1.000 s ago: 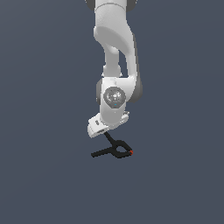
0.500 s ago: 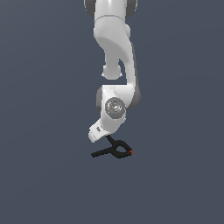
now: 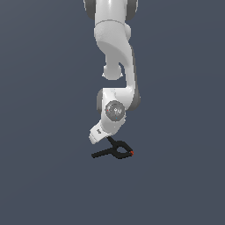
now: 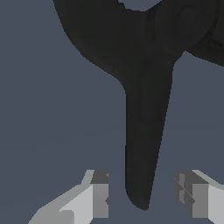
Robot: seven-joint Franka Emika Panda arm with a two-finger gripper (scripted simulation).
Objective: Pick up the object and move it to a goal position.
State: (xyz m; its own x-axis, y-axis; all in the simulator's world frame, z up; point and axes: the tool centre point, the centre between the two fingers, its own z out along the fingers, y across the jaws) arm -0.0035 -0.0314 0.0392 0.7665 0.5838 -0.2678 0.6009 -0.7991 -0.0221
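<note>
Lying between pincer [image 4: 142, 192] fingers: clamp [image 4: 144, 131]

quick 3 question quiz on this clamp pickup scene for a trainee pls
1. True or false: the pincer has shut on the small black spring clamp.
2. What lies between the pincer's two fingers in the wrist view?
A. a clamp handle
B. nothing
C. a red cube
3. What colour is the clamp's tip?

Key: 1. False: both fingers stand apart from the handle. 2. A. 3. Orange-red.
</note>
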